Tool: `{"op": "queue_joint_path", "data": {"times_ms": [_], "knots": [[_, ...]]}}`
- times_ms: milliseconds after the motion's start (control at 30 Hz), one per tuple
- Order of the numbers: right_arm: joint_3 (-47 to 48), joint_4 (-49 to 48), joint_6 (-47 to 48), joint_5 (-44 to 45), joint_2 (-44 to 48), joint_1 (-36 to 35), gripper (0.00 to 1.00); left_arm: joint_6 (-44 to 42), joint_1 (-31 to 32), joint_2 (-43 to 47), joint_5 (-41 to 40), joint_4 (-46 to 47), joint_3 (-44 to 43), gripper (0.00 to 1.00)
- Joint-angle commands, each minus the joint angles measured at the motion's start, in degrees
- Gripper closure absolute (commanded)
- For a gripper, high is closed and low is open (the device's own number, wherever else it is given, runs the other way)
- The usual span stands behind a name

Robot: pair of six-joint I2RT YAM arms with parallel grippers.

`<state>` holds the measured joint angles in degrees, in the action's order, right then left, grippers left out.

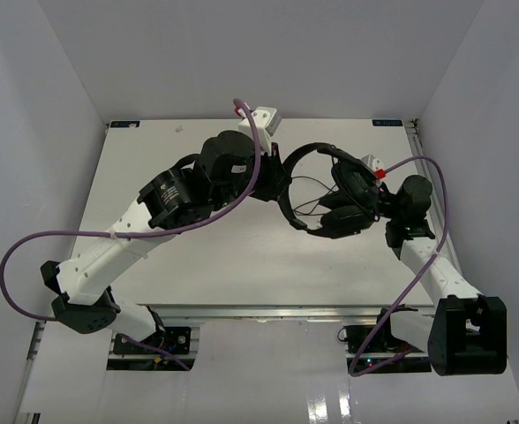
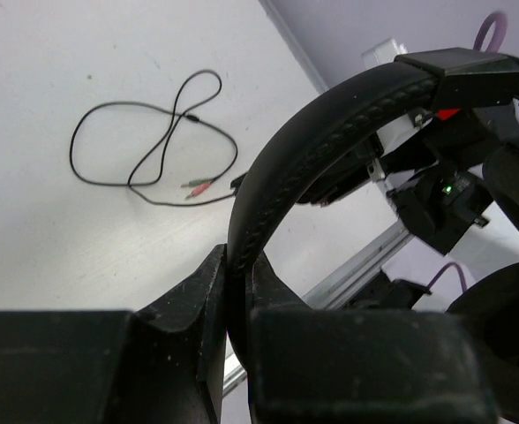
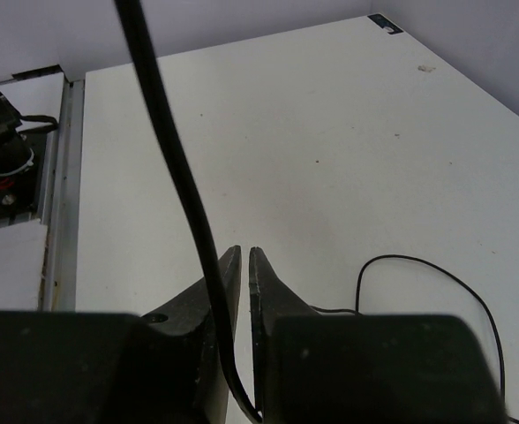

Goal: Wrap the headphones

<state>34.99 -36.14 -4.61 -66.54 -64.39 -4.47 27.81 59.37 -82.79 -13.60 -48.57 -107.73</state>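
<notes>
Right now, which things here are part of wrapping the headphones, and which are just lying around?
Job: headphones, held at the headband by the left tool; their thin cable with plugs, partly lying on the table; right tool, pinching that cable.
Not the job: purple robot cables.

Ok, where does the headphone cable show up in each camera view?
Top external: the cable lies in thin loops on the white table, inside the arc of the headphones.
Left wrist: upper left, looped on the table, its plugs at the loop's lower right.
Right wrist: lower right, a thin arc.
Shared landmark: the table under it in all three.
</notes>
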Motion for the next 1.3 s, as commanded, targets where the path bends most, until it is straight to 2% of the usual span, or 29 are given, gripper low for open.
{"op": "queue_joint_path", "data": {"times_ms": [0, 167, 400, 567, 800, 1033, 1133, 1267], "knots": [[-0.4, -14.5, -13.4, -2.1, -2.3, -0.1, 0.85, 3.6, 0.1, 1.8, -3.0, 10.6, 1.6, 1.0], [-1.9, -27.1, -23.0, -2.1, -4.7, -0.7, 0.86, 5.5, 0.1, 1.9, -6.1, 16.7, 3.2, 1.0], [-3.4, -30.1, -25.4, -1.7, -4.2, -4.8, 0.86, 6.8, 0.1, 1.3, -13.5, 22.7, 2.6, 1.0], [-4.2, -25.7, -21.8, -1.1, -2.0, -7.3, 0.85, 7.1, 0.1, 0.8, -17.7, 27.1, 2.7, 1.0], [-2.5, -26.0, -22.8, -1.7, -2.5, -9.1, 0.88, 7.4, 0.0, -0.5, -22.9, 31.4, 2.3, 1.0], [-1.1, -23.8, -22.5, -2.3, -1.3, -10.8, 0.9, 1.5, -0.4, -2.3, -31.4, 37.6, 0.0, 1.0], [-0.9, -17.6, -19.3, -2.5, 0.5, -11.3, 0.91, -1.4, -1.4, -3.2, -33.2, 39.2, -0.6, 1.0], [0.3, -7.1, -10.6, -2.1, 2.7, -11.5, 0.92, -2.2, -3.4, -3.5, -34.3, 38.5, -0.5, 1.0]]}}
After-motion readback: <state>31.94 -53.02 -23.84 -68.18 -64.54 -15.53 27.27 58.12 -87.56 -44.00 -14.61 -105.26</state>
